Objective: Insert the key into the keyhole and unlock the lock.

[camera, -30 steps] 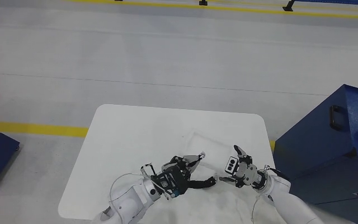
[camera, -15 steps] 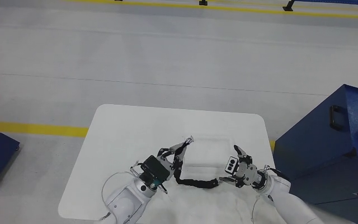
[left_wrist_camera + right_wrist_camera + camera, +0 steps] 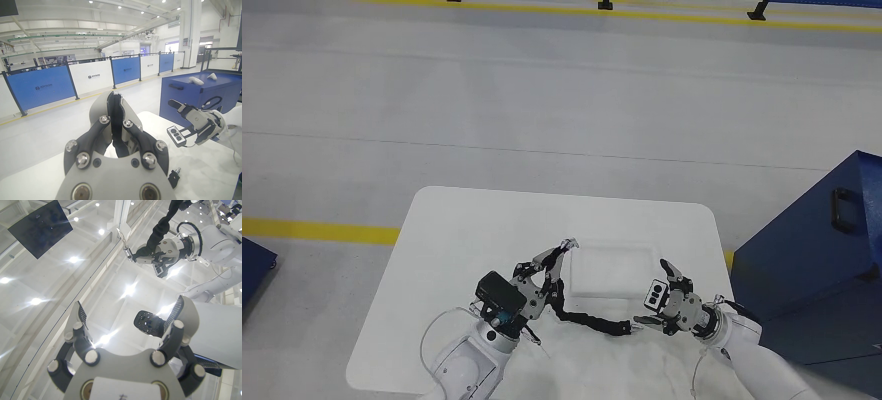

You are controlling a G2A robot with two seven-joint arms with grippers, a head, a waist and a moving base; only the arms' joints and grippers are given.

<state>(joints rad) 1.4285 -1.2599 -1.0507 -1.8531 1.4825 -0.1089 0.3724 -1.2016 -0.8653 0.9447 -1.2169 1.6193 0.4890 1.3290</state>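
Note:
A black cable lock (image 3: 592,322) trails across the white table (image 3: 442,300). My left gripper (image 3: 567,245) is shut on one end and holds it raised above the table. In the left wrist view the fingers (image 3: 98,108) pinch the black cable (image 3: 115,117). The right wrist view shows a metal cylinder (image 3: 128,254) with a thin silver key-like blade (image 3: 119,233) sticking out beyond the left gripper (image 3: 135,257). The cable's other end (image 3: 174,176), a black block with a metal pin, lies on the table. My right gripper (image 3: 658,294) stands open, pointing upward, with nothing between its fingers (image 3: 180,306).
A flat white rectangular tray (image 3: 610,270) lies on the table between the two arms. A blue cabinet (image 3: 832,260) stands just beyond the table's right edge, with two white controllers (image 3: 196,81) on top.
My left gripper has carried the cable end left and farther from the right gripper, drawing the black cable out across the table. The right arm has stayed still.

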